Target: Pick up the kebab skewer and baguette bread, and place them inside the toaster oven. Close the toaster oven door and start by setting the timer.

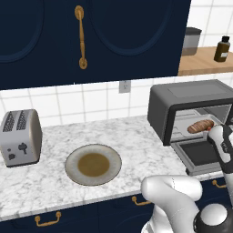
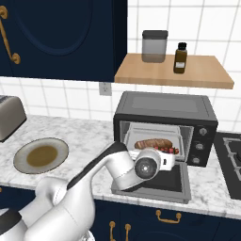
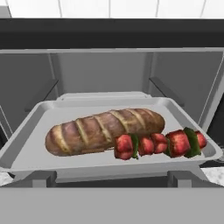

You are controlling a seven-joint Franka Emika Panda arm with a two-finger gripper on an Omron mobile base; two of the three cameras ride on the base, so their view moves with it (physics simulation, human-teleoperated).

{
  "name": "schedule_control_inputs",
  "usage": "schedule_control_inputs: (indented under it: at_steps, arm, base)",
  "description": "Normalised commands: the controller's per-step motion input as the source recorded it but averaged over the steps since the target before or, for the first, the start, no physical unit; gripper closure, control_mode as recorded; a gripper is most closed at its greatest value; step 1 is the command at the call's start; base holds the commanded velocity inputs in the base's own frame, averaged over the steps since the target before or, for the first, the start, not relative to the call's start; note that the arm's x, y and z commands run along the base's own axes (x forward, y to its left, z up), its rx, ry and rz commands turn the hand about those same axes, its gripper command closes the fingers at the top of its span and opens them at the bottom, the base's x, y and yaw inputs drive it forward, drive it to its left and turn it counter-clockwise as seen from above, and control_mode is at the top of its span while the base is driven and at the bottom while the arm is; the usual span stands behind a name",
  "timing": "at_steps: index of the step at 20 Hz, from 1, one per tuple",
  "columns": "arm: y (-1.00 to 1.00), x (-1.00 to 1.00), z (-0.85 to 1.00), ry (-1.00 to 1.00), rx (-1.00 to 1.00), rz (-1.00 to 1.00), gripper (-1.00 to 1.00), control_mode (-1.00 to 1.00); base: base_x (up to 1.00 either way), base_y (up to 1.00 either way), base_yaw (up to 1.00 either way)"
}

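Baguette bread (image 3: 104, 130) and kebab skewer (image 3: 159, 143) lying touching on the toaster oven (image 2: 164, 123) tray — loaded for heating; end effector (image 2: 170, 159) spread apart, gripping nothing — toaster oven door (image 2: 157, 186) down.

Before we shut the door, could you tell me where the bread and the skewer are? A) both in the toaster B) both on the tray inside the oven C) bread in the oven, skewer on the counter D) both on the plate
B: the bread and the skewer lie side by side on the tray inside the oven, whose door hangs open.
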Motion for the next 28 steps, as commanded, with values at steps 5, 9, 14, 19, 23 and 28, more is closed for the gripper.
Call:
schedule_control_inputs:
  at_steps: [5, 9, 14, 19, 23, 28]
  arm:
    - [0.00, 0.02, -0.20, -0.02, 0.00, 0.04, -1.00, -1.00]
    - [-0.02, 0.01, -0.18, -0.02, 0.00, 0.08, -1.00, -1.00]
    - [-0.05, 0.21, 0.00, -0.01, 0.00, 0.02, -1.00, -1.00]
    - [-0.05, 0.19, -0.01, 0.00, 0.00, 0.00, -1.00, -1.00]
    - [0.00, 0.02, -0.18, 0.00, 0.00, 0.00, -1.00, -1.00]
    - [0.00, 0.02, -0.19, 0.00, 0.00, 0.00, -1.00, -1.00]
  base:
    - [0.00, 0.00, 0.00]
    - [0.00, 0.00, 0.00]
    - [0.00, 0.00, 0.00]
    - [0.00, 0.00, 0.00]
    - [0.00, 0.00, 0.00]
    - [0.00, 0.00, 0.00]
